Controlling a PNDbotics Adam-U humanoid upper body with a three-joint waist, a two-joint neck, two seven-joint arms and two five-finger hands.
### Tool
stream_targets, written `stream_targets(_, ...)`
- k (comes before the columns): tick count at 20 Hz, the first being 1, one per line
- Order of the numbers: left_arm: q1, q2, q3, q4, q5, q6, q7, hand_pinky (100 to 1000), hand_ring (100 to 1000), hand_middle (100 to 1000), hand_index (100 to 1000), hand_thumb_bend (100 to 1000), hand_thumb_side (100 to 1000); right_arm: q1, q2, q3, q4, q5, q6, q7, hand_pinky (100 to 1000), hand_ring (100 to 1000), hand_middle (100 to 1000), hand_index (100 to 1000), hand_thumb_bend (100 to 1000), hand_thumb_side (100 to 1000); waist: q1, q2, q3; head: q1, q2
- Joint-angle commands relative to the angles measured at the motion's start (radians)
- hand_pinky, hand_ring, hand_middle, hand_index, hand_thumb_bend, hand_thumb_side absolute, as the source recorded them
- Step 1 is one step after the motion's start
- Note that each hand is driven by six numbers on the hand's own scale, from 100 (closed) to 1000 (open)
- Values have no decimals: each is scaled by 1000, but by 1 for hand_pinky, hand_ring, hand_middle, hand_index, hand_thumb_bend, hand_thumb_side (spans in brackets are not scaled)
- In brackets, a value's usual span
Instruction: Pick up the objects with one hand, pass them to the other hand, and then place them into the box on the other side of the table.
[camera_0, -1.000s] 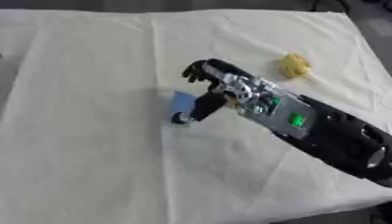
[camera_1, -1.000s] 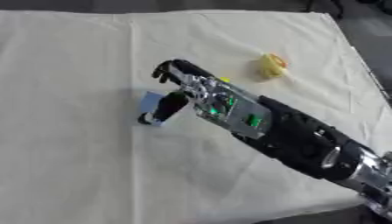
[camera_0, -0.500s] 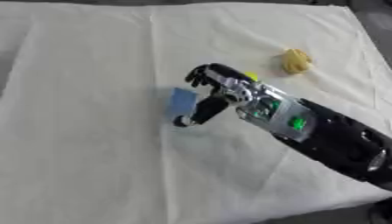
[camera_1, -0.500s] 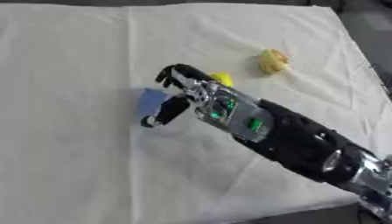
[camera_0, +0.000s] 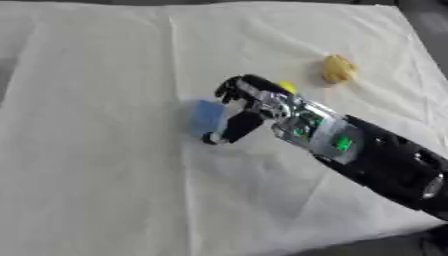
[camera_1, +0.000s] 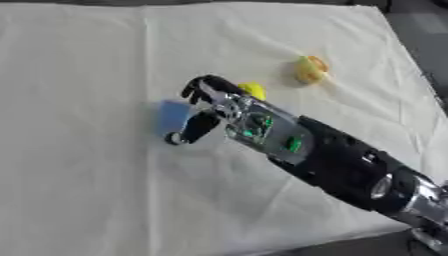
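A blue block (camera_0: 206, 115) lies on the white cloth near the middle of the table. My right hand (camera_0: 262, 102) reaches in from the lower right and sits against the block's right side. Its bent fingers (camera_0: 231, 88) hang just past the block's far corner and its thumb (camera_0: 229, 129) points down to the near corner. The block rests on the cloth, apart from the fingers. A small yellow thing (camera_1: 253, 90) peeks out behind the hand. A larger yellow lumpy object (camera_0: 336, 68) lies further right and back. No box and no left hand show.
The white cloth (camera_0: 96, 190) covers the table and is creased. The table's right edge (camera_1: 418, 60) and near right corner run close to my forearm (camera_0: 385, 160). Bare cloth stretches to the left and front.
The small yellow thing behind the hand has come further into sight. The hand has barely shifted beside the blue block.
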Motion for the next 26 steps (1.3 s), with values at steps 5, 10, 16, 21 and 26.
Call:
stream_targets(5, -12, 14, 18, -17, 5, -4, 3, 738, 808, 752, 839, 126, 664, -17, -5, -10, 14, -48, 1, -44, 774, 875, 693, 790, 536, 163, -6, 10, 7, -14, -2)
stream_targets(10, -12, 12, 20, -19, 8, -6, 4, 740, 809, 751, 838, 118, 668, -25, -2, -7, 25, -71, 1, -69, 772, 871, 689, 787, 515, 138, -6, 20, 15, -21, -2)
stream_targets(16, -11, 13, 24, -23, 13, -8, 9, 740, 810, 748, 838, 111, 671, -33, 4, -3, 43, -89, 1, -87, 767, 856, 659, 763, 481, 100, -7, 32, 25, -27, -2)
stream_targets(21, -8, 13, 25, -24, 15, -9, 11, 741, 811, 747, 837, 105, 674, -35, 6, -6, 39, -114, 1, -117, 742, 809, 579, 692, 433, 100, -6, 35, 23, -24, -2)
stream_targets(26, -4, 14, 25, -23, 15, -10, 10, 742, 811, 746, 835, 100, 679, -35, -2, -12, 4, -152, 1, -160, 714, 765, 496, 600, 378, 100, -4, 29, 24, -25, -2)
